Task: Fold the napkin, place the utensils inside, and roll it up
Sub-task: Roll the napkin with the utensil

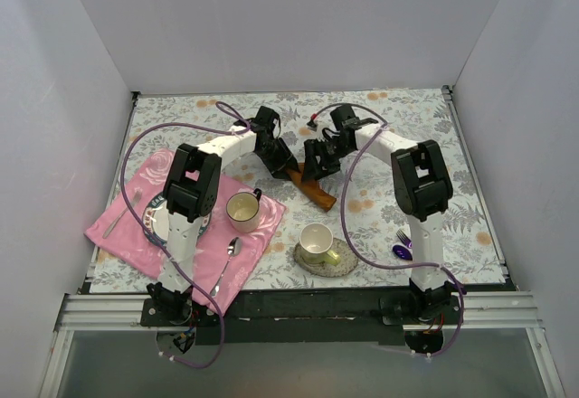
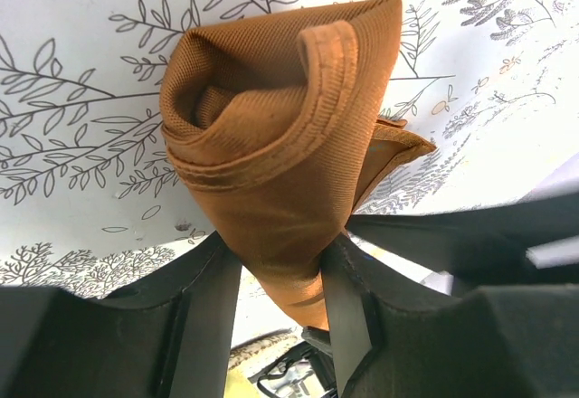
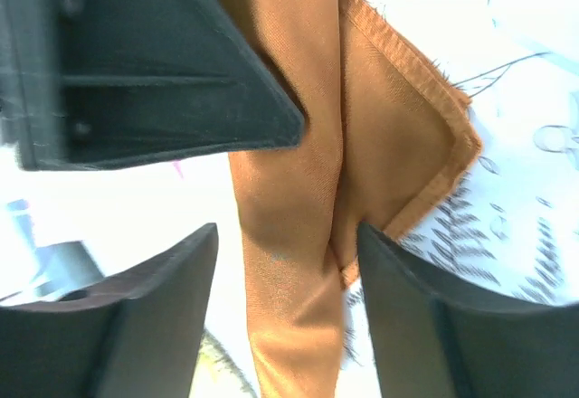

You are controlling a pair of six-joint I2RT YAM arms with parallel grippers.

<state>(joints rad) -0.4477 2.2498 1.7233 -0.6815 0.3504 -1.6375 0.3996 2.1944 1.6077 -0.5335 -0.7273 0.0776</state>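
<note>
The rust-orange napkin (image 1: 314,191) lies rolled into a slim bundle at the table's middle. In the left wrist view its spiral end (image 2: 271,118) points at the camera. My left gripper (image 1: 282,157) is shut on the napkin, both fingers (image 2: 213,298) pressing the roll's sides. My right gripper (image 1: 318,161) is open and straddles the roll (image 3: 289,199) further along, with a gap on one side. The purple fork (image 1: 403,235) and the dark spoon (image 1: 400,252) lie by the right arm's base. The orange knife is not in view.
A pink cloth (image 1: 122,231) at the front left holds a plate (image 1: 154,220), a cup (image 1: 242,208) and a silver spoon (image 1: 230,255). A second cup (image 1: 316,239) stands on a round mat at the front middle. White walls enclose the table.
</note>
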